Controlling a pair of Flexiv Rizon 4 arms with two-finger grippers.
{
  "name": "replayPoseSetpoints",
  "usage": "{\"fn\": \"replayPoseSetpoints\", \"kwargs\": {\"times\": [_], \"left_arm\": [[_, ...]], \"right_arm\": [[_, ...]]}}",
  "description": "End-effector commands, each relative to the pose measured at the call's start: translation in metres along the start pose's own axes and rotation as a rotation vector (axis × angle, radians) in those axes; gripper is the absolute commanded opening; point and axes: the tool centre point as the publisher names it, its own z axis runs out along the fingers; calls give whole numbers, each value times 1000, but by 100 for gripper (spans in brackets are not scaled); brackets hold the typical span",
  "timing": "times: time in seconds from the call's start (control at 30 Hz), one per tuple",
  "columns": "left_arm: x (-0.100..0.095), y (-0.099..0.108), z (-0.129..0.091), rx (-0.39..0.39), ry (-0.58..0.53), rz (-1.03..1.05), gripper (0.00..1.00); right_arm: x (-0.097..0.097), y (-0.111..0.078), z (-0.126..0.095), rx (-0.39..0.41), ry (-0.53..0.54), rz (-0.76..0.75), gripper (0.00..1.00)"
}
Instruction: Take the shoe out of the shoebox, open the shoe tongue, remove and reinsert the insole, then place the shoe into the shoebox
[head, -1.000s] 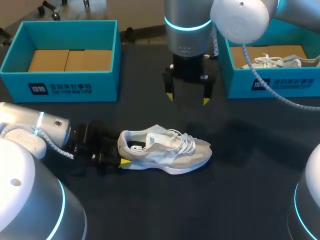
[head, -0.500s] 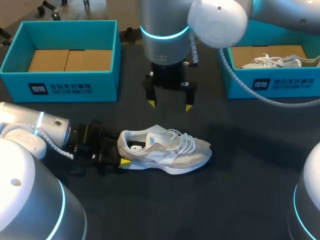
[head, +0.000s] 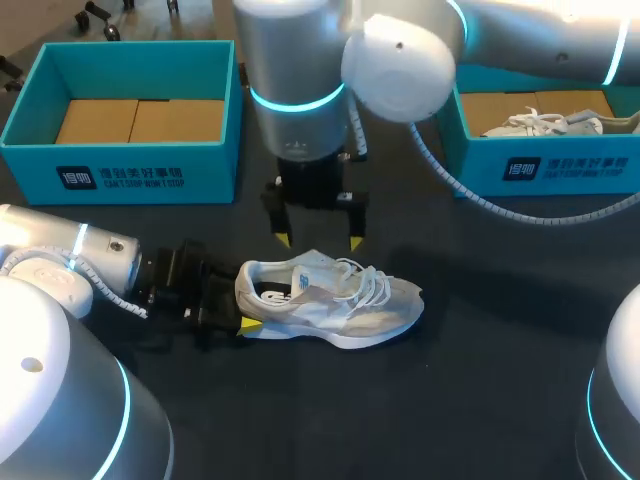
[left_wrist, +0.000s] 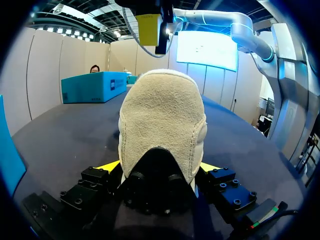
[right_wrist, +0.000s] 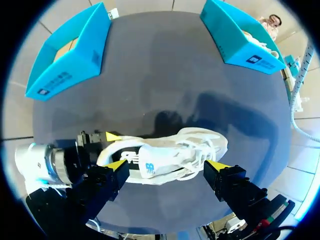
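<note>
A white and grey sneaker (head: 335, 298) stands upright on the dark table, toe pointing right. My left gripper (head: 238, 312) comes in low from the left and holds the heel. In the left wrist view the suede heel (left_wrist: 162, 120) fills the gap and both yellow tips press its sides, so my left gripper (left_wrist: 159, 167) is shut on the sneaker. My right gripper (head: 317, 241) hangs open just above the shoe's collar. In the right wrist view the sneaker (right_wrist: 165, 157) lies below and between the spread fingers of my right gripper (right_wrist: 166, 167).
A teal shoebox (head: 120, 165) lined with brown cardboard stands at the back left. A second teal shoebox (head: 545, 165) at the back right holds another white shoe (head: 545, 123). My right arm's cable (head: 480, 205) loops in front of that box.
My right arm has swung left and come lower, from between the boxes to just above the sneaker's collar. The left gripper and the sneaker have kept still.
</note>
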Motion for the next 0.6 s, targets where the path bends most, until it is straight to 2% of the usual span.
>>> {"fn": "replayPoseSetpoints", "kwargs": {"times": [0.03, 0.27, 0.6], "left_arm": [[-2, 2, -1, -4, 2, -2, 0], [-2, 2, -1, -4, 2, -2, 0], [-2, 2, -1, -4, 2, -2, 0]], "right_arm": [[16, -21, 12, -36, -74, 154, 100], [20, -26, 32, -18, -133, 157, 100], [25, -28, 53, -39, -184, 172, 100]]}}
